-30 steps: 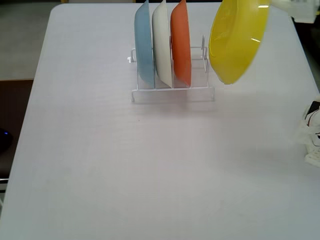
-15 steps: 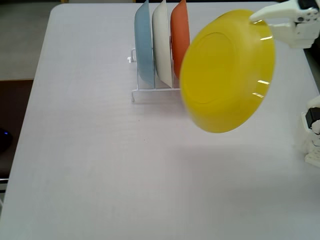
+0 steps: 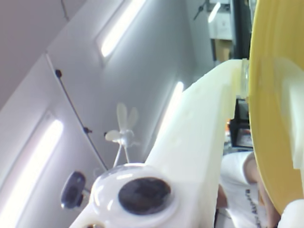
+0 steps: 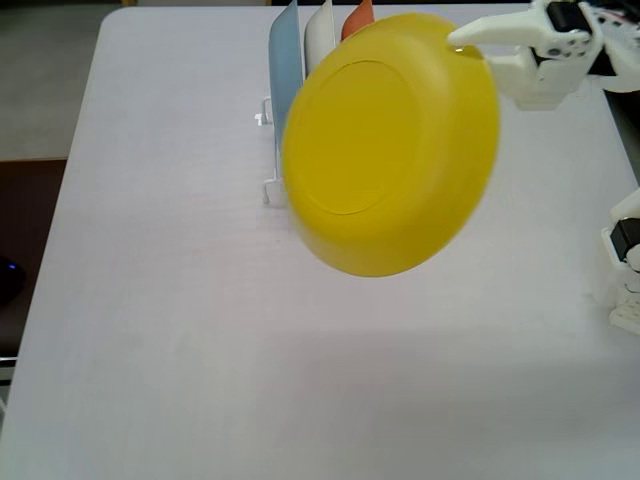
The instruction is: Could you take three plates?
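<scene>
My gripper [image 4: 466, 44] is shut on the upper right rim of the yellow plate [image 4: 388, 145] and holds it tilted, high above the table. In the wrist view the yellow plate [image 3: 273, 104] fills the right edge, clamped at my gripper [image 3: 244, 78] beside the white finger [image 3: 199, 137]; that view looks up at the ceiling. Behind the yellow plate, the cream-white plate [image 4: 320, 30] and the orange plate [image 4: 358, 18] stand on edge in a white wire rack [image 4: 270, 150], mostly hidden.
A light blue plate [image 4: 285, 60] stands at the rack's left end. The white table [image 4: 150, 300] spreads left and toward the front. White arm parts [image 4: 625, 260] stand at the right edge. A dark object [image 4: 8, 280] lies off the table's left.
</scene>
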{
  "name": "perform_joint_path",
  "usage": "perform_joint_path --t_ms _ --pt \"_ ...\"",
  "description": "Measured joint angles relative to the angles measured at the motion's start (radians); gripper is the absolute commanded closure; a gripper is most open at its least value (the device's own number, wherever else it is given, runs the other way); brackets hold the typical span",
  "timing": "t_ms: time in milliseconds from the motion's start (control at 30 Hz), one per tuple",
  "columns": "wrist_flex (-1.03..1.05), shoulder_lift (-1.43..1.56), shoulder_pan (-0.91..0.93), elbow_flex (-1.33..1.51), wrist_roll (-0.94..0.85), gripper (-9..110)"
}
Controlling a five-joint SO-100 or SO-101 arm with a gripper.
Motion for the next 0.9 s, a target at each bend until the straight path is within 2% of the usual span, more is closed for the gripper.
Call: perform_joint_path --t_ms 233,900 --pt "-0.08 -0.049 0.0 0.029 -0.002 102" --pt "-0.094 -0.057 0.0 0.031 -0.015 102"
